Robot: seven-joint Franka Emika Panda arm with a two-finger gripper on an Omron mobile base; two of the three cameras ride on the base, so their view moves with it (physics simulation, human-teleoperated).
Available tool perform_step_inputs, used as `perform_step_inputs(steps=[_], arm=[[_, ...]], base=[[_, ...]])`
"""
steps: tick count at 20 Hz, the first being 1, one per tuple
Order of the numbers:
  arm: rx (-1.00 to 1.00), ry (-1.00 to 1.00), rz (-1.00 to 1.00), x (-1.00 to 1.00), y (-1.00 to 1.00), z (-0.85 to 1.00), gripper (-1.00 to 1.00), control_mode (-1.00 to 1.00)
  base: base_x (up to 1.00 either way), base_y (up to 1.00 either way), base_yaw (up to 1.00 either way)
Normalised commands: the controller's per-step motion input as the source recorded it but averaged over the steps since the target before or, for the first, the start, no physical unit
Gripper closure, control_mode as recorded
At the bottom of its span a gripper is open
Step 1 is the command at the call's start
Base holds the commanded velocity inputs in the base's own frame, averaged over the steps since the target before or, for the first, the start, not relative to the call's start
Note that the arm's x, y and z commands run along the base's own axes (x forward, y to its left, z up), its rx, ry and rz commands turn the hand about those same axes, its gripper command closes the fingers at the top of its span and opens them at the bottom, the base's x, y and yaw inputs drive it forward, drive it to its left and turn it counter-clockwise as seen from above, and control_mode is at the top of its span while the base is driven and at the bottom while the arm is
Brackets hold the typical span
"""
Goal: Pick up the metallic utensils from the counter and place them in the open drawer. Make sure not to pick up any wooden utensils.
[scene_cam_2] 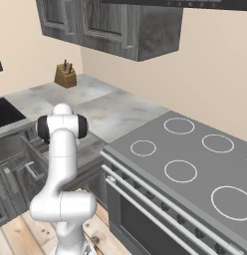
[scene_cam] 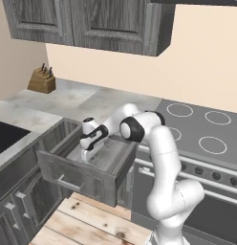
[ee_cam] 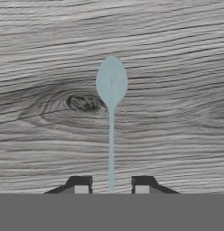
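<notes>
Silver-grey spoon (ee_cam: 111,113) lies on the open drawer (scene_cam: 68,179) floor, between the gripper's (ee_cam: 111,184) released, parted fingertips.

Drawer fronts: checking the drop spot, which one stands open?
The wide drawer beside the stove, pulled out, inside showing; the cabinet doors left of it are shut.

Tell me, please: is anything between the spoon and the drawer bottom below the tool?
Nothing visible is. In the hand view the spoon lies over the drawer floor, its handle between the tool fingertips, with bare wood grain around it.
</notes>
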Motion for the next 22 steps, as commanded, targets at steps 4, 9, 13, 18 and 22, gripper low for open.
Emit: perform_step_inputs(steps=[4, 9, 13, 18, 22], arm=[[0.00, 0.00, 0.00, 0.09, 0.01, 0.00, -1.00, -1.00], [-0.02, 0.01, -0.04, 0.00, 0.00, 0.10, -1.00, -1.00], [-0.06, -0.02, -0.12, -0.33, 0.03, 0.68, -1.00, -1.00], [0.00, -0.11, -0.16, -0.80, -0.01, 0.95, -1.00, -1.00], [0.01, -0.22, -0.15, -1.00, -0.08, 0.99, -1.00, -1.00]], base=[[0.00, 0.00, 0.00], [0.00, 0.00, 0.00], [0.00, 0.00, 0.00], [0.00, 0.00, 0.00], [0.00, 0.00, 0.00]])
